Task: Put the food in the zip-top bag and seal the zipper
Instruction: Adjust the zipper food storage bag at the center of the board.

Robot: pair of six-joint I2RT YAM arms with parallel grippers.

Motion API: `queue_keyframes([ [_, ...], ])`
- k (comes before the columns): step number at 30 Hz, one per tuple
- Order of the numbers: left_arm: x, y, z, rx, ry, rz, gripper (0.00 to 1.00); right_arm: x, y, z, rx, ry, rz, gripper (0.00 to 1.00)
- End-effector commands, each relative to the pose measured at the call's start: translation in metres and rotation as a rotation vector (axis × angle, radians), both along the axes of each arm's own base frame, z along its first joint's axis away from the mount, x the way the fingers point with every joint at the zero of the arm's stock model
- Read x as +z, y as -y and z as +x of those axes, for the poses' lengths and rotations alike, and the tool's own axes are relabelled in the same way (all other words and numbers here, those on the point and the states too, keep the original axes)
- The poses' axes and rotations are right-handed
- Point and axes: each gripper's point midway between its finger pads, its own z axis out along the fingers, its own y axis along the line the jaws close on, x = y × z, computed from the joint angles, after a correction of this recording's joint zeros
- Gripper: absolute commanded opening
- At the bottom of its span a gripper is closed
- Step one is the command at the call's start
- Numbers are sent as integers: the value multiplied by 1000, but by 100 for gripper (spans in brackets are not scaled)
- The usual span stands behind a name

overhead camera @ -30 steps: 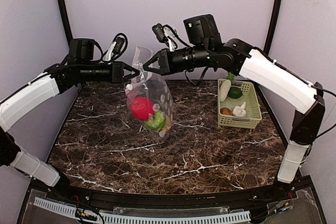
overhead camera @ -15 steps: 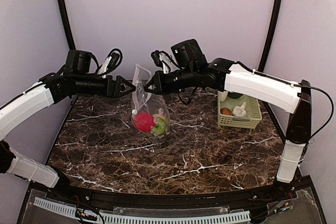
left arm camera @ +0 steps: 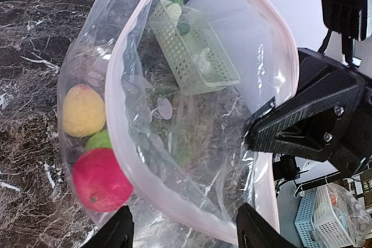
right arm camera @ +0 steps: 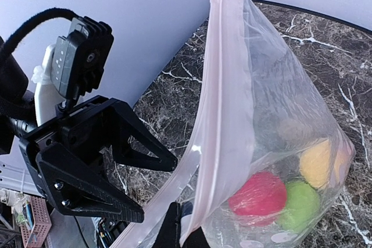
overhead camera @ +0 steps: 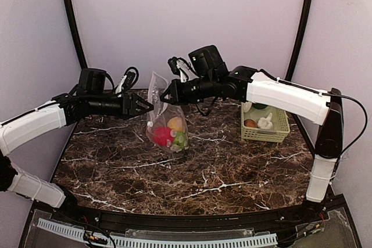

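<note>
Right gripper (overhead camera: 164,98) pinches zip-top bag (overhead camera: 167,114); left gripper (overhead camera: 147,107) gapes beside it.

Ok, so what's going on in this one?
The right gripper is shut on the top edge of the zip-top bag, holding it up over the table. The left gripper sits open beside the bag's mouth, not gripping it. Inside the bag lie a red apple, a green apple and a peach. The zipper is unsealed and the mouth gapes. The garlic and other pieces are in the green basket on the right arm's side.
</note>
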Motion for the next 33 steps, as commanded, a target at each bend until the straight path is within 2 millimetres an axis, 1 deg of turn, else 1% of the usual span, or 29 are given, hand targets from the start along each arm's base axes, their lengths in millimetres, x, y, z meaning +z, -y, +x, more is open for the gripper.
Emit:
queue_keyframes([
  [1, 12, 10, 1, -18, 1, -86, 60, -8, -4, 9, -13, 12, 3, 0],
  [5, 8, 14, 3, -26, -24, -105, 52, -9, -4, 9, -12, 16, -1, 0],
  [6, 6, 15, 4, -29, -31, -106, 46, -8, -4, 9, -13, 18, 0, 0],
  [8, 3, 16, 4, -27, -40, -107, 39, -8, -3, 9, -15, 21, -3, 0],
  [10, 1, 15, 5, -19, -44, -102, 37, -6, -3, 10, -15, 28, -2, 0],
  [15, -9, 12, 8, 4, -54, -74, 36, -4, -3, 10, -16, 37, -1, 0],
  [26, -26, 13, 16, 19, -80, -39, 35, -3, 0, 10, -19, 45, -4, 0],
  [29, -23, 14, 17, 21, -68, -56, 32, -4, 0, 10, -18, 45, -6, 0],
  [31, -16, 14, 18, 28, -49, -83, 25, -5, 0, 10, -21, 45, -10, 0],
  [32, -12, 15, 18, 32, -43, -98, 19, -5, 1, 11, -23, 46, -11, 0],
  [33, -4, 15, 19, 31, -23, -115, 16, -5, 2, 11, -27, 48, -14, 0],
])
